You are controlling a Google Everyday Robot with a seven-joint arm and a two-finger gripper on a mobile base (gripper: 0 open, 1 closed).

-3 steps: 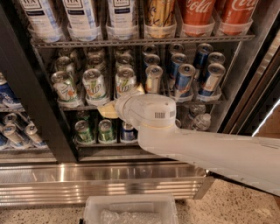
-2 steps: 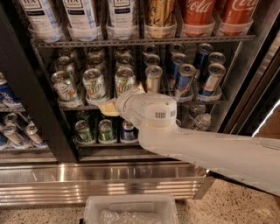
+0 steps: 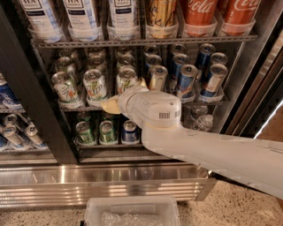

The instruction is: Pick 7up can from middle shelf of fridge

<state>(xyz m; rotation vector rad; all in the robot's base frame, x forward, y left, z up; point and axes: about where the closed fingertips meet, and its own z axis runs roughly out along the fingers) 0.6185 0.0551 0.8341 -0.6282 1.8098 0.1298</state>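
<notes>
The fridge (image 3: 132,185) stands open, with a ribbed steel base panel. On the middle shelf (image 3: 212,100), 7up cans fill the left lanes: one (image 3: 66,90), a second (image 3: 95,84) and a third (image 3: 127,78) at the front. My gripper (image 3: 126,95) reaches in from the lower right on a white arm. Its jaws are open and straddle the third 7up can. One yellowish fingertip (image 3: 110,106) is low on the can's left. The other fingertip (image 3: 142,83) is between the can and a gold can (image 3: 158,77).
Slim blue-and-silver cans (image 3: 186,79) fill the shelf's right lanes. Tall bottles (image 3: 82,15) and red cola cans (image 3: 200,12) stand on the rack above. Small green cans (image 3: 85,132) and clear bottles (image 3: 199,120) sit below. A clear plastic bin (image 3: 132,212) lies on the floor in front.
My gripper has moved slightly up and deeper into the shelf, closer around the third 7up can. The gold can has shifted slightly to the right.
</notes>
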